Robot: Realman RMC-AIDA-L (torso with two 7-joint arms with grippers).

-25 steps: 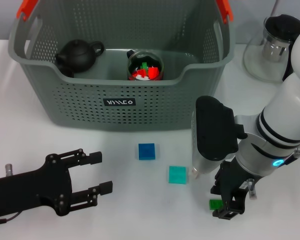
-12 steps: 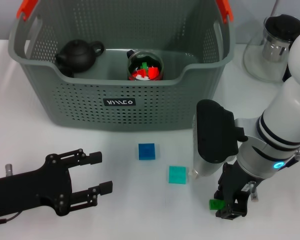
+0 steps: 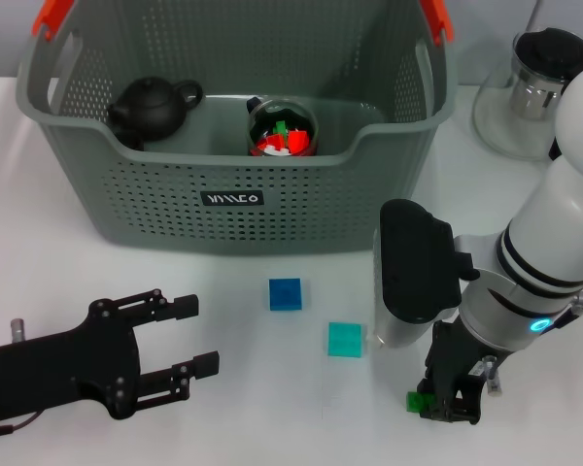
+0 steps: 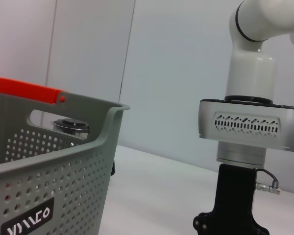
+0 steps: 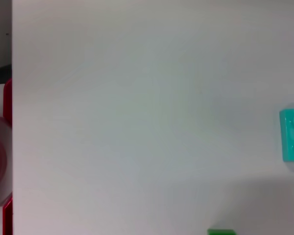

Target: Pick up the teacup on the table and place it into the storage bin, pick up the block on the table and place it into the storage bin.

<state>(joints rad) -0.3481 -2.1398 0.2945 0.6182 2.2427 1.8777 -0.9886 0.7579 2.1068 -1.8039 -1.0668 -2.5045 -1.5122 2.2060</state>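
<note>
The right pincer (image 3: pixel 445 403), black and pointing straight down at the white desk (image 3: pixel 39 204), sits low over a small green block (image 3: pixel 417 400) near the desk's front edge. The block shows just at the pincer's side, touching or nearly touching the black fingers; whether the fingers are closed on it cannot be told. In the right wrist view only a sliver of the green block (image 5: pixel 220 231) shows at the picture's edge, with a turquoise studded block (image 5: pixel 293 135) well apart from it.

Out from the pincer, that flat turquoise square block (image 3: pixel 346 339) lies on the desk between the right arm and a smaller dark blue cube (image 3: pixel 285 293). Behind them stands the large grey-green perforated plastic storage bin (image 3: pixel 233 199) with orange handle ends. Inside it rest a dark brown teapot-shaped vessel (image 3: pixel 154 105) and a round clear container (image 3: pixel 282 127) of red, green and white pieces. A glass pitcher with a black lid (image 3: pixel 531 83) stands on the desk beside the bin, on the right.

The left pincer (image 3: pixel 180 349), black with fingers spread apart and holding nothing, lies idle near the desk's front left corner.

No teacup is left on the desk, so that part looks done. The block part looks barely begun: three blocks are on the desk, the only ones visibly in the bin are those in the clear container.
</note>
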